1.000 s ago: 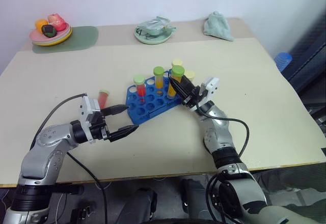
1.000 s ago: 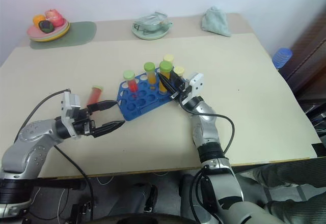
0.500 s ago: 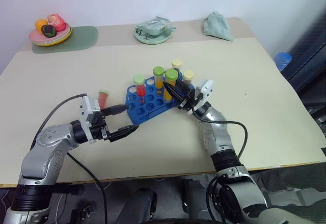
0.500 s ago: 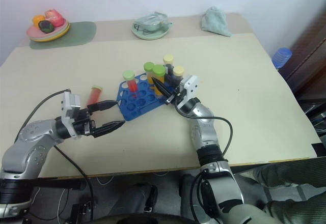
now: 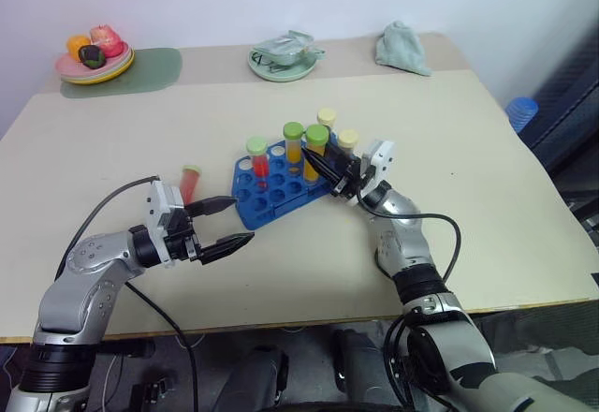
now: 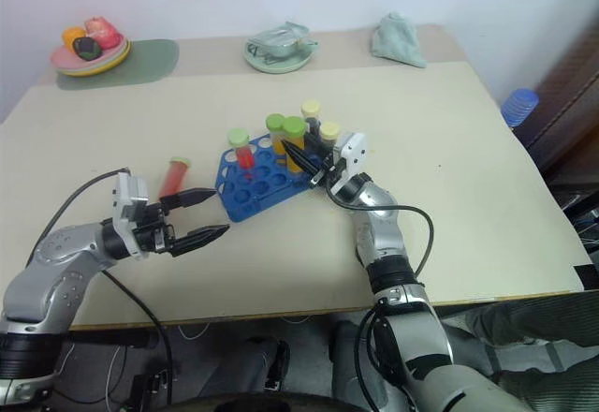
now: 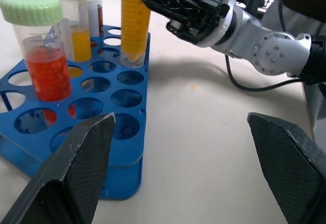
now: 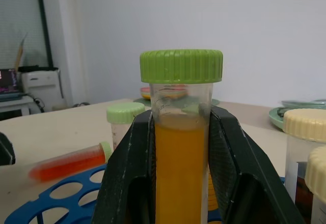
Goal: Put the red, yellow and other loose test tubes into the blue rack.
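The blue rack (image 5: 277,187) lies mid-table. Standing in it are a red tube with a pale green cap (image 5: 257,157), a yellow tube with a green cap (image 5: 293,142) and two cream-capped tubes (image 5: 347,139). My right gripper (image 5: 314,161) is shut on a second yellow tube with a green cap (image 8: 180,152), held nearly upright. Its lower end (image 7: 133,56) sits at a hole on the rack's right side. Another red tube (image 5: 190,182) lies loose on the table left of the rack. My left gripper (image 5: 241,219) hovers open and empty at the rack's near-left corner.
At the table's far edge are a plate of toy fruit (image 5: 94,56) on a green mat, a pale green dish (image 5: 284,55) and a green cloth (image 5: 402,47). A blue object (image 5: 520,110) sits beyond the right edge. A cable trails from each arm.
My right gripper has carried the yellow tube a little to the left, over the rack's right side. The left gripper has stayed still and open.
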